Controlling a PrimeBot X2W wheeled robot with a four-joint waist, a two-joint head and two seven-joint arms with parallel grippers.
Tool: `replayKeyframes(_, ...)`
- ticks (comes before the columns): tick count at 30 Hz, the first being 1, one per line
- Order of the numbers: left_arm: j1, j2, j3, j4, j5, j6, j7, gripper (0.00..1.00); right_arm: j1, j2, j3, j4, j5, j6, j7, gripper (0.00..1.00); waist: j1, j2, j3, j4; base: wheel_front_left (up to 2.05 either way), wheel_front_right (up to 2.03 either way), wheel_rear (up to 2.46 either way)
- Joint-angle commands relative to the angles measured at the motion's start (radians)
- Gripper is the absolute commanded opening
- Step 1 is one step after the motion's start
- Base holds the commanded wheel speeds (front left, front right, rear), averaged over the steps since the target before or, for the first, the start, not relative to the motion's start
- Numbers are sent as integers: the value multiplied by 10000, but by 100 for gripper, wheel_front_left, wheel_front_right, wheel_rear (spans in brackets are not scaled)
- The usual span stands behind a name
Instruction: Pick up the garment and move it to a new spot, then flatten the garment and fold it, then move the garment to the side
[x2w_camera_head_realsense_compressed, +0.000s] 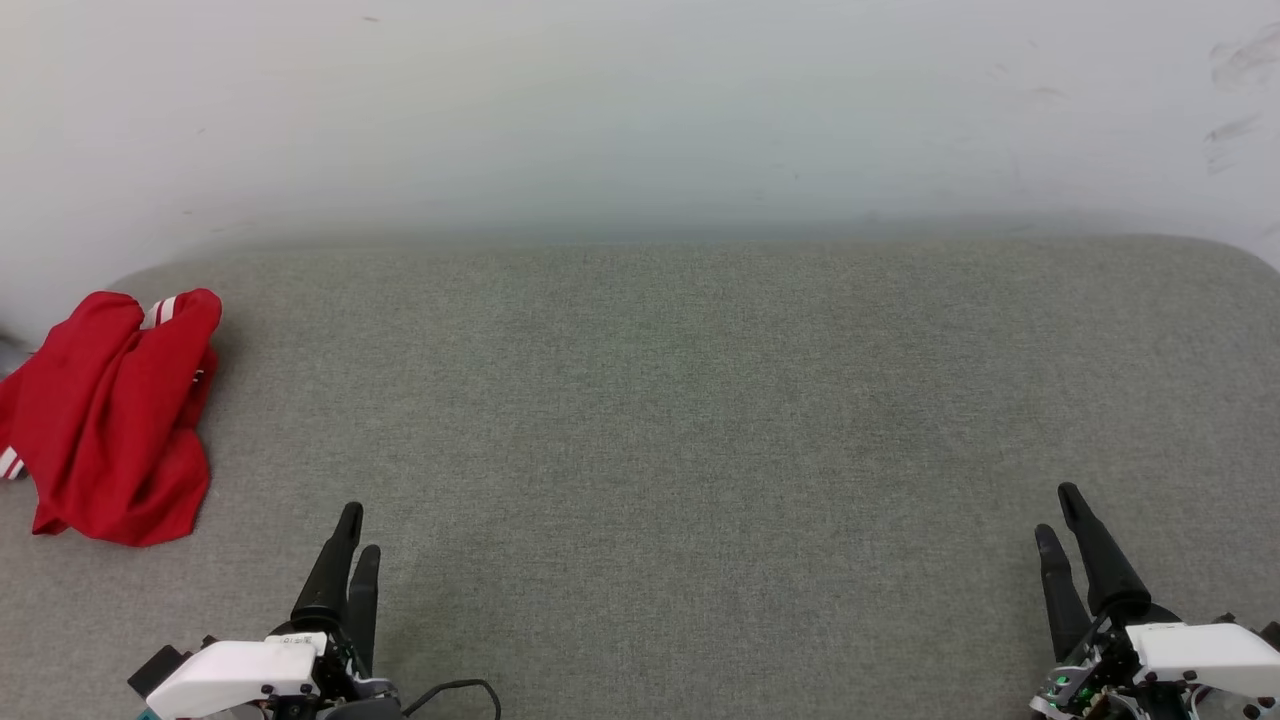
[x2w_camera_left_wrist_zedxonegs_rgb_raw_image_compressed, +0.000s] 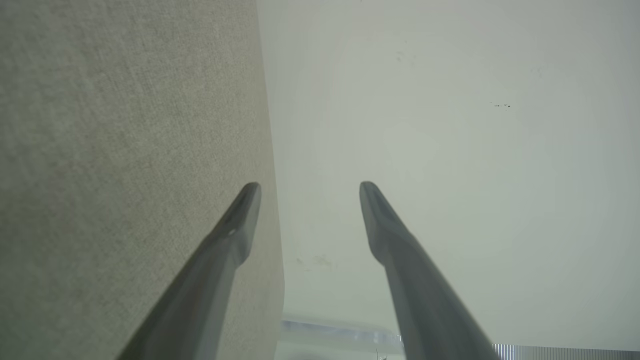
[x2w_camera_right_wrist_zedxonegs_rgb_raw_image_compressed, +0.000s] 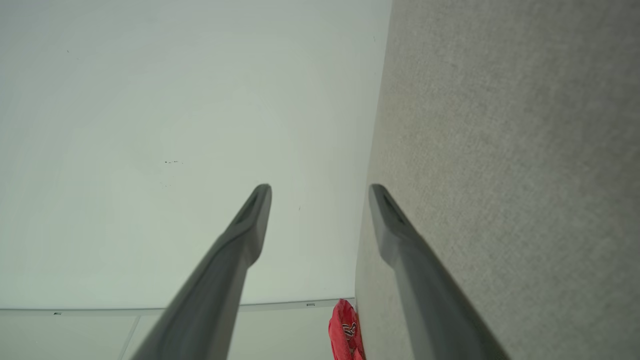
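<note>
Wall (x2w_camera_head_realsense_compressed: 640, 100): white, spans the whole top of the head view, carries dark scuffs at the upper right. Also stands behind the fingers in the left wrist view (x2w_camera_left_wrist_zedxonegs_rgb_raw_image_compressed: 450, 150) and in the right wrist view (x2w_camera_right_wrist_zedxonegs_rgb_raw_image_compressed: 175, 125).

Counter (x2w_camera_head_realsense_compressed: 700, 420): covered in grey woven fabric, rounded at the far corners, meets the wall along its far edge. Runs down one side of each wrist view, beside the wall.

Garment (x2w_camera_head_realsense_compressed: 110, 420): red, crumpled in a heap at the counter's left end, near the far left corner. Shows red-and-white stripe trim at the top of the heap and again at the head view's left border. Cannot tell whether it hangs over the counter's edge. Appears small and red at the bottom of the right wrist view (x2w_camera_right_wrist_zedxonegs_rgb_raw_image_compressed: 344, 330), against the counter's edge, with a trace of dark lettering. Touches neither gripper.

Left gripper (x2w_camera_head_realsense_compressed: 360, 530): low at the lower left, above the counter, right of the garment and apart from it. Fingers spread with a clear gap in the left wrist view (x2w_camera_left_wrist_zedxonegs_rgb_raw_image_compressed: 310, 185), holding nothing.

Right gripper (x2w_camera_head_realsense_compressed: 1056, 510): low at the lower right, well apart from the garment. Fingers likewise spread in the right wrist view (x2w_camera_right_wrist_zedxonegs_rgb_raw_image_compressed: 320, 186), holding nothing.

Black cable (x2w_camera_head_realsense_compressed: 460, 690): loops at the bottom edge, just right of the left gripper's base.
</note>
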Motion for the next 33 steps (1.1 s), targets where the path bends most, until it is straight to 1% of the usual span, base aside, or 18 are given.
replayKeyframes(1, -110, 19, -43, -163, 83, 0, -168, 100, -116, -7, 75, -199, -112, 2, -155, 100, 0, 0, -6, -2, 0, 0, 0)
replayKeyframes(23, 211, 30, -235, -256, 739, 0, -1131, 100, 65, -6, 196, -162, -1418, 2, -1125, 100, 0, 0, -43, -22, 0, 0, 0)
replayKeyframes(25, 223, 31, -166, -258, 896, 0, -1212, 100, 78, -6, 155, -198, -1729, 2, -1209, 100, 0, 0, -45, -20, 0, 0, 0)
replayKeyframes(27, 226, 33, 94, -172, 1300, 0, -1290, 100, 76, -6, 111, -267, -2041, 2, -1285, 100, 0, 0, -48, -20, 0, 0, 0)
replayKeyframes(33, 160, 35, 498, -187, 2191, 42, -1519, 100, 91, -6, 89, -668, -3377, 2, -1513, 100, 0, 0, -52, -37, 0, 0, 0)
